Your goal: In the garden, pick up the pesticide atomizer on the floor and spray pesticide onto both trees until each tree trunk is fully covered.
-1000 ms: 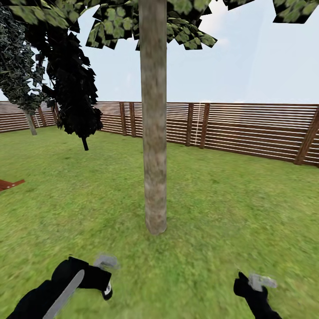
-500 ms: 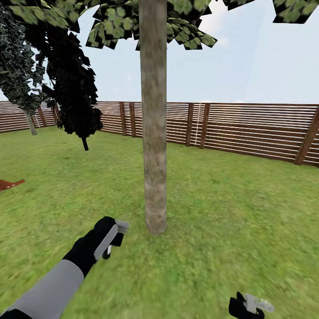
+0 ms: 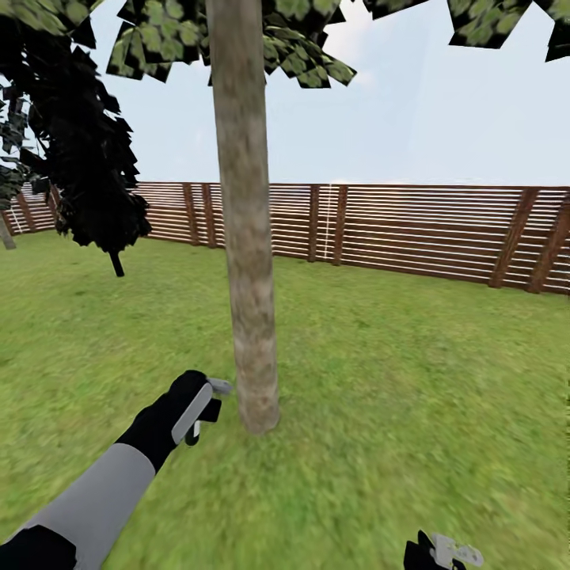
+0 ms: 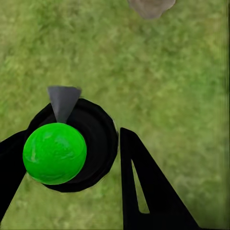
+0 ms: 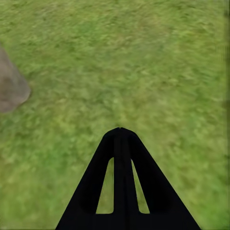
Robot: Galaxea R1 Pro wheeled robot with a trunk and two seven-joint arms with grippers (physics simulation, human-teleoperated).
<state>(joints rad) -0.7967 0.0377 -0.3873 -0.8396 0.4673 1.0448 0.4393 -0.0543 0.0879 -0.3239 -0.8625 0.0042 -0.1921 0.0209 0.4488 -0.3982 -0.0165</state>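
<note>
The left hand [image 3: 207, 402] grips the small black round-bodied atomizer [image 3: 203, 405] just beside the thick grey-brown trunk's [image 3: 247, 261] base. It looks light, rigid, best held by its handle. Right hand [image 5: 120, 136] shut, empty.

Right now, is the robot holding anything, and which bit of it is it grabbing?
The left pincer holds the pesticide atomizer, fingers on either side of its black body, grey nozzle free. The right pincer is shut with nothing in it.

A dark tree [image 3: 91, 170] stands at ten o'clock; pale sky [image 3: 412, 111] spans ten to two.
</note>
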